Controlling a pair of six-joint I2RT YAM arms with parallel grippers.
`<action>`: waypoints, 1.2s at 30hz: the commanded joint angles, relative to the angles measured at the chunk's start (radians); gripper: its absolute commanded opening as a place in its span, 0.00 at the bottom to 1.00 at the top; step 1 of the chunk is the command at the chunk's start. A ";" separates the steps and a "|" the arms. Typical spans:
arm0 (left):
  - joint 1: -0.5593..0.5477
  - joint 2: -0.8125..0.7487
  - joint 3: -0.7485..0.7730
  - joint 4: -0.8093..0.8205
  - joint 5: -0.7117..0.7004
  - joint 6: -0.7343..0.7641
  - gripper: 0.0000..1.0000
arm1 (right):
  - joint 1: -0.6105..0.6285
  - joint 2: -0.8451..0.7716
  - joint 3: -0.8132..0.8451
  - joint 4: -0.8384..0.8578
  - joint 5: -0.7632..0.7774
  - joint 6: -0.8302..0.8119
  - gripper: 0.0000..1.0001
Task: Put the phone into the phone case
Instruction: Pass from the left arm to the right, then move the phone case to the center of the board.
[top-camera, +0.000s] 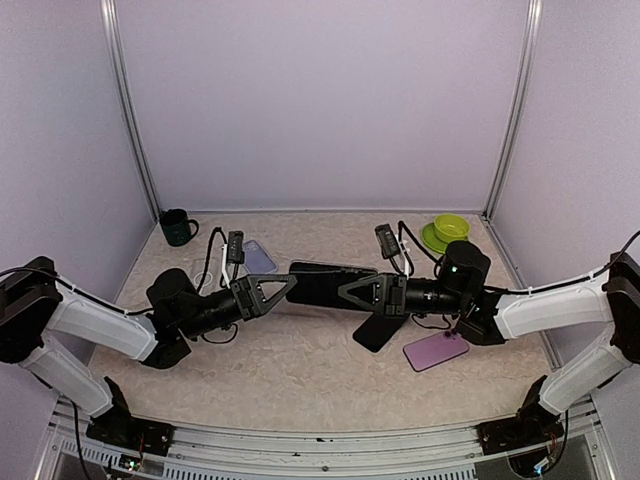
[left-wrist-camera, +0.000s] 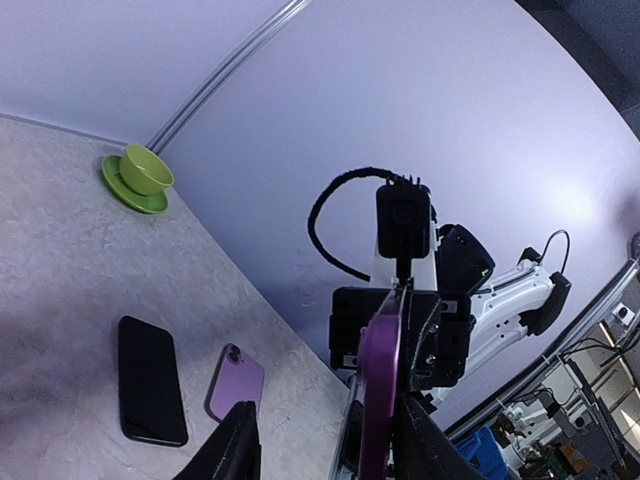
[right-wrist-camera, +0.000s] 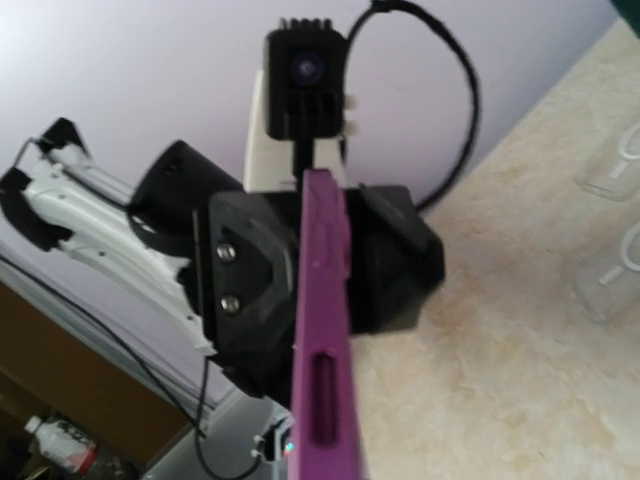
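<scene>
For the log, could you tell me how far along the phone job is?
Done: the purple case is off the table. In hand: right gripper holds it by one end, left gripper is open at the other. Left: I cannot tell whether a phone sits inside; a black phone lies on the table.

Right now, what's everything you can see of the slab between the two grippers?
The slab is thin, rectangular, dark from above; its edge in both wrist views is matte purple, plastic-looking, with an elongated slot. It hangs tilted above the table, the right gripper clamping one end, the left gripper open at the other. One piece or two: cannot tell.
</scene>
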 joint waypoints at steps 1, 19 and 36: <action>0.028 -0.066 -0.015 -0.129 -0.076 0.055 0.46 | -0.013 -0.068 -0.007 -0.053 0.060 -0.070 0.00; 0.056 -0.291 0.003 -0.942 -0.748 0.036 0.46 | -0.016 -0.132 0.012 -0.335 0.319 -0.166 0.00; 0.198 -0.071 0.025 -1.042 -0.759 -0.050 0.56 | -0.016 -0.141 0.012 -0.363 0.327 -0.166 0.00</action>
